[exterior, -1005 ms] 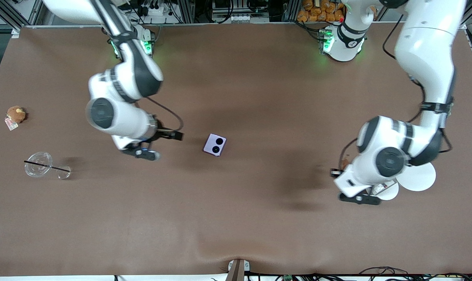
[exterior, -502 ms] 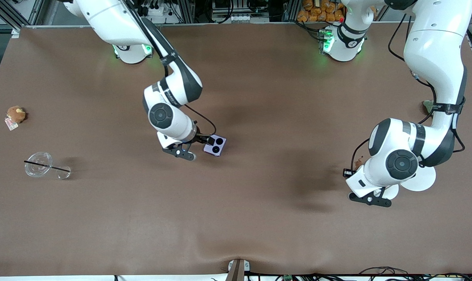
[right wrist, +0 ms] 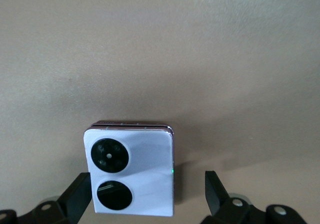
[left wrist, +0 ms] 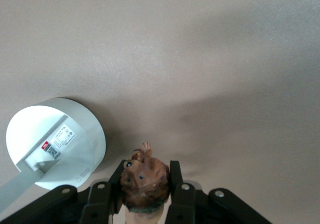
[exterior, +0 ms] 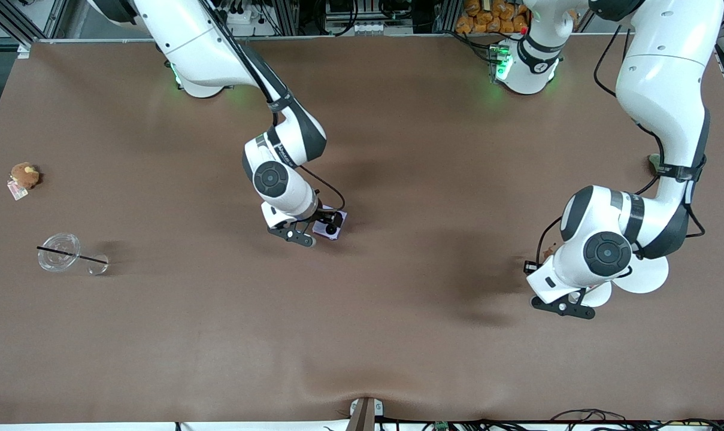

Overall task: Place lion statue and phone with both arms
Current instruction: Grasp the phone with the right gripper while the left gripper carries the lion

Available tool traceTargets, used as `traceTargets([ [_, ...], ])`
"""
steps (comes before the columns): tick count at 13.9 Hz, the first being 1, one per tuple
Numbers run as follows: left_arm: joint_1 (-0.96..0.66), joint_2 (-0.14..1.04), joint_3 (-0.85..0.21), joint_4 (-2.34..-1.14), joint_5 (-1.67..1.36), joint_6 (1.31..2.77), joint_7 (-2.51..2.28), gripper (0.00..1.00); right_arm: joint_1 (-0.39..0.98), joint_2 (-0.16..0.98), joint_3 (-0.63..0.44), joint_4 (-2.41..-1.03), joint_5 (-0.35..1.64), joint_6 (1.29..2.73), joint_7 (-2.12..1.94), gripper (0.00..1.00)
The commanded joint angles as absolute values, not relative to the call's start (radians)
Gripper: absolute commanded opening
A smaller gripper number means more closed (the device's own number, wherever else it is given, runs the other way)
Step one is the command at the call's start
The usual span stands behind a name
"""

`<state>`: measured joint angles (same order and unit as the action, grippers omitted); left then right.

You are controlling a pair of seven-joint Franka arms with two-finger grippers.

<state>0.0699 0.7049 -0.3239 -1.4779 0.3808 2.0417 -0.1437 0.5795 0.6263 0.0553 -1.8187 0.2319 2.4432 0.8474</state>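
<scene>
The lilac flip phone [exterior: 338,231] lies on the brown table near its middle, face with two black circles up. My right gripper [exterior: 324,222] is down at it, open. In the right wrist view the phone [right wrist: 131,171] sits between the fingertips [right wrist: 80,196], close to one and apart from the other. My left gripper [exterior: 544,263] is shut on the lion statue [left wrist: 145,176], a small brown figurine, and holds it over the table beside a white round disc [left wrist: 55,144]. A brown bit of the lion statue [exterior: 550,248] shows in the front view.
An orange-brown plush with a tag [exterior: 24,175] and a clear cup with a black straw [exterior: 58,252] lie toward the right arm's end. White discs [exterior: 640,272] lie under the left arm. A greyish thing [exterior: 655,160] peeks out beside the left arm.
My right arm swung across to the phone and lowered its open gripper around it. My left arm shifted only slightly with the lion statue in its grip.
</scene>
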Motion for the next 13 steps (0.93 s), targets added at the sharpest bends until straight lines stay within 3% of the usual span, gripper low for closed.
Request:
traceTargets([
  [1,0.077,0.733,-0.324,-1.485,0.413,2.094,-0.160,0.00,0.609,0.653,0.044,-1.781,0.236,2.445,0.897,1.00],
  [13,0.097,0.796,-0.308,-1.482,0.468,2.178,-0.163,0.00,0.638,0.706,0.038,-1.761,0.232,2.473,0.928,1.00],
])
